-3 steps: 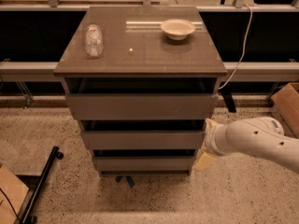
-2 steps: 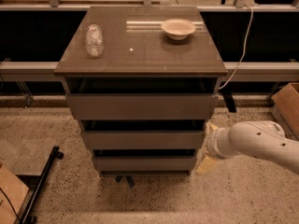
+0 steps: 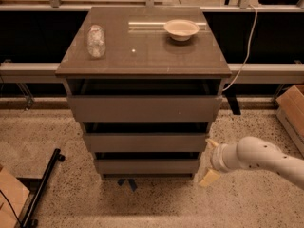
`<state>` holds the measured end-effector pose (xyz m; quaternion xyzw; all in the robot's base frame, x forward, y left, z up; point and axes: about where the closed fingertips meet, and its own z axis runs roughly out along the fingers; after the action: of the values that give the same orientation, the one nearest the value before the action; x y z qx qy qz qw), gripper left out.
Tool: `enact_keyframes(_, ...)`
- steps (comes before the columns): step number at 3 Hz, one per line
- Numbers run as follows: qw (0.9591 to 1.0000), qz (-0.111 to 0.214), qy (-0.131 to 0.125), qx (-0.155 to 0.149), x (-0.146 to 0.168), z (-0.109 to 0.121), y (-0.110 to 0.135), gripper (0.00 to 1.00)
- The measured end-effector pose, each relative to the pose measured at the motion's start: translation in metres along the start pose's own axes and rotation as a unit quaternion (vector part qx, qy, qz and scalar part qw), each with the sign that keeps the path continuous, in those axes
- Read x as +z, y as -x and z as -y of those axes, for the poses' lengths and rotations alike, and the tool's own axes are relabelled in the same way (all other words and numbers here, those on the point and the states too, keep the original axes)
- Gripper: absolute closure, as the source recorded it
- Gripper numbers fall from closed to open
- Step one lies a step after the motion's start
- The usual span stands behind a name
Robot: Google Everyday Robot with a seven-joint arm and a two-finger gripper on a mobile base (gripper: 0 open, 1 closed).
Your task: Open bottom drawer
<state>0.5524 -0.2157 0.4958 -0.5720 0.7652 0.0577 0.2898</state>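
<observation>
Drawer: lowest of three grey-brown flat fronts, lower centre of frame, just above the floor; dark gap above its top edge.
Other fronts: middle drawer directly above it; top drawer above that, widest in view.
Gripper: lower right of centre, just beside the right end of the drawer, on a white arm entering from the right edge.
Fingers: two cream fingertips spread wide, one level with the middle drawer's lower edge, the other down near the floor; nothing held. Contact with the drawer: cannot tell.
Cabinet top: clear bottle lying at upper left; pale bowl upright at upper right, well apart from the bottle.
Surroundings: white cable hanging right of the cabinet; cardboard box at the right edge; black pole on the speckled floor, lower left.
</observation>
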Motion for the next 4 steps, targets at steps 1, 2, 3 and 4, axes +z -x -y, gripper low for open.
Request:
enact_keyframes(1, 0.9995, 0.015, 0.024, 0.011, 0.034, -0.010, -0.018, 0.00)
enact_keyframes(2, 0.9982, 0.032, 0.044, 0.025, 0.066, -0.014, -0.030, 0.00)
enact_keyframes(3, 0.9951, 0.048, 0.070, 0.050, 0.106, -0.011, -0.039, 0.00)
enact_keyframes(4, 0.9951, 0.048, 0.069, 0.051, 0.107, -0.010, -0.039, 0.00)
